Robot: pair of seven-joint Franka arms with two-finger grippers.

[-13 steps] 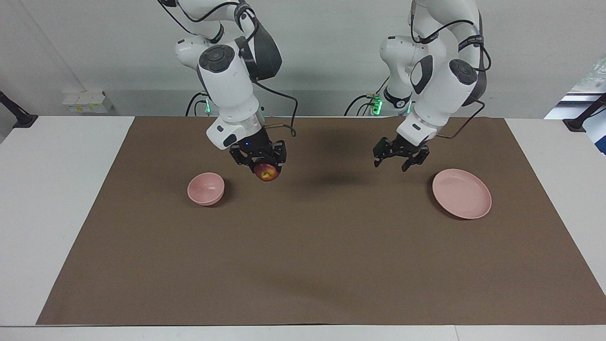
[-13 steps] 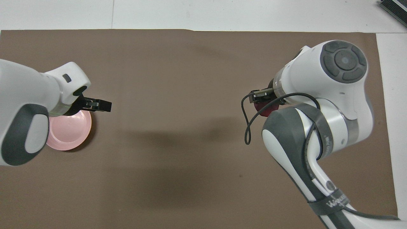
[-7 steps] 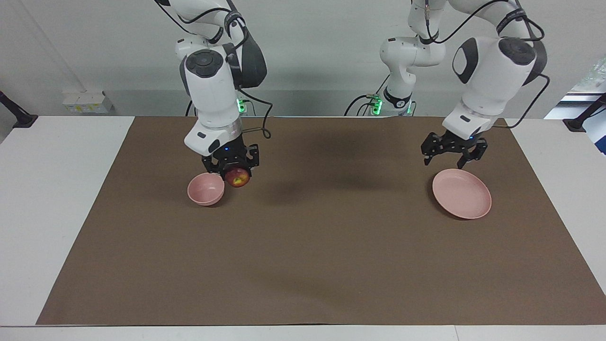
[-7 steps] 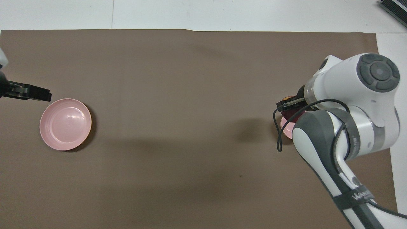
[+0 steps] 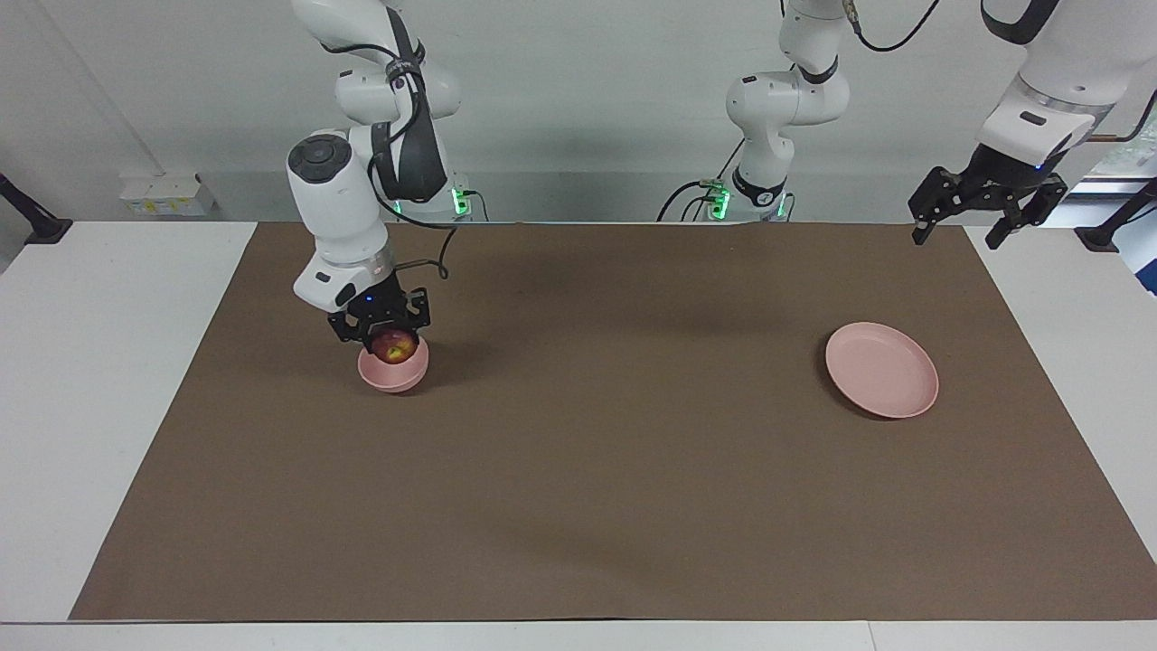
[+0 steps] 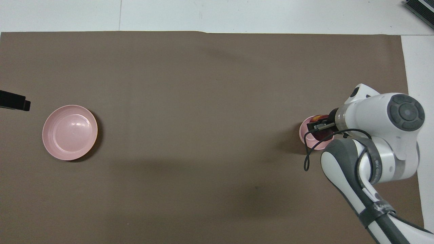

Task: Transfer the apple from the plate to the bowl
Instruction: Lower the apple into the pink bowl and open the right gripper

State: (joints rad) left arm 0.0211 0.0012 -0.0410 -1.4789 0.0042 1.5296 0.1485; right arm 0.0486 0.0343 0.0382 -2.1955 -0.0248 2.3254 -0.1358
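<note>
My right gripper (image 5: 385, 338) is shut on the dark red apple (image 5: 394, 345) and holds it just above the small pink bowl (image 5: 393, 374), at the right arm's end of the mat. In the overhead view the arm's wrist covers most of the apple (image 6: 317, 118) and part of the bowl (image 6: 305, 135). The wide pink plate (image 5: 881, 369) lies bare at the left arm's end and also shows in the overhead view (image 6: 69, 132). My left gripper (image 5: 954, 240) is open and empty, raised high near the mat's corner by the left arm's base.
A brown mat (image 5: 597, 470) covers the table's middle, with white table (image 5: 99, 380) at both ends. A black object (image 6: 420, 8) sits at the table's corner farthest from the robots, at the right arm's end.
My right gripper carried the apple sideways and down to just above the bowl. My left gripper rose and drew away from the plate toward its own end of the table.
</note>
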